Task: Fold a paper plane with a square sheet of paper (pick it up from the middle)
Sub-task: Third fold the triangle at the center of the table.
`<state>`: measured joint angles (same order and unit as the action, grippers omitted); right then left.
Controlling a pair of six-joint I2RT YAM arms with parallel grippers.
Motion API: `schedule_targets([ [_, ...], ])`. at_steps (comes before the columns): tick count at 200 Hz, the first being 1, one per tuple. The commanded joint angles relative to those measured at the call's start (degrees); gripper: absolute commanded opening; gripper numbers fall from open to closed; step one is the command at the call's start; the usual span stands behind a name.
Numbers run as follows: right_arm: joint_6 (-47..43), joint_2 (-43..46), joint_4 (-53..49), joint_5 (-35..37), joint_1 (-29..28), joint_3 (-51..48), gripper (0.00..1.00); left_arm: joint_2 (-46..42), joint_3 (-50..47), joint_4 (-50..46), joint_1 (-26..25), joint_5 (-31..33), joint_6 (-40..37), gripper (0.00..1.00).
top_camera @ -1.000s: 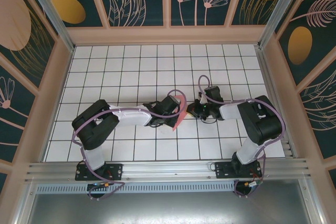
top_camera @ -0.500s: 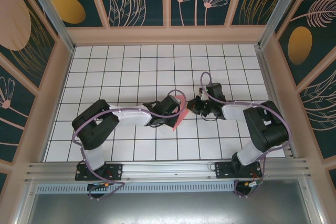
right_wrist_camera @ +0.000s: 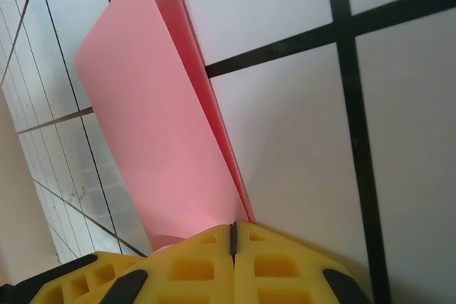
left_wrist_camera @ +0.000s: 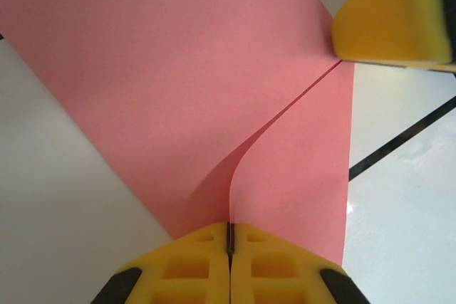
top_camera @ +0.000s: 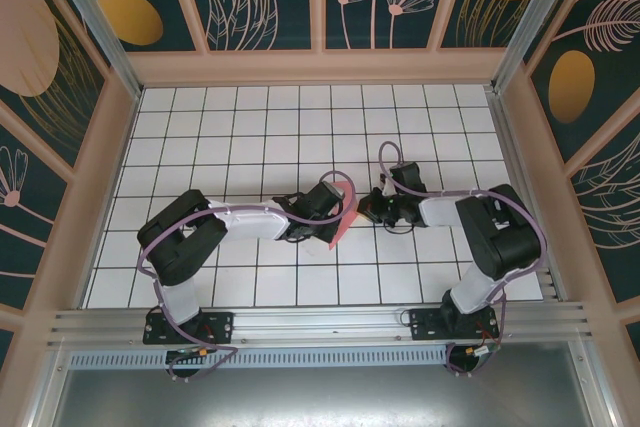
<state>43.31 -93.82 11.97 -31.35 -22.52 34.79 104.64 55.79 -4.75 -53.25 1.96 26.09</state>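
Pinching the salmon-pink sheet of paper [left_wrist_camera: 178,69] from opposite ends, both grippers are clamped tight — the left gripper [left_wrist_camera: 229,243] on the near end of a curved flap edge, the right gripper [right_wrist_camera: 233,240] on a folded corner from which two layers rise. In the left wrist view that flap edge runs up to a yellow fingertip [left_wrist_camera: 392,12] of the right gripper at the top right. From above, the paper lies near the middle of the white gridded table [top_camera: 250,127], between the two grippers.
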Motion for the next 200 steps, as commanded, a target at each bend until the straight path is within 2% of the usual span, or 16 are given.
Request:
schedule_targets([
  [1, -1.6, 4.0, -0.8, -0.2, -0.3, 1.4, 0.0, 2.2, -0.4, -4.2, 0.2, 1.0, -0.9, 0.06],
  [59, 2.5, 1.1, 6.3, -3.9, -3.7, -0.2, 0.0, 2.1, -0.4, -4.4, 0.1, 1.1, -0.8, 0.07],
  [128, 1.4, -4.1, 6.9, -0.6, -4.2, -2.8, 0.0, 1.8, 1.6, -4.5, 0.1, 1.1, -0.9, 0.08],
  [144, 0.9, -4.5, 6.0, 0.4, -4.3, -2.9, 0.0, 1.3, 1.8, -4.8, 0.1, 1.7, -0.5, 0.11],
  [177, -0.2, -4.3, 4.4, 1.6, -4.1, -3.2, 0.0, -2.4, 2.4, -4.7, 0.1, 2.9, 0.4, 0.24],
  [200, -0.5, -4.4, 4.1, 1.7, -4.1, -3.0, 0.0, -3.6, 3.2, -4.9, 0.1, 3.7, 0.1, 0.25],
])
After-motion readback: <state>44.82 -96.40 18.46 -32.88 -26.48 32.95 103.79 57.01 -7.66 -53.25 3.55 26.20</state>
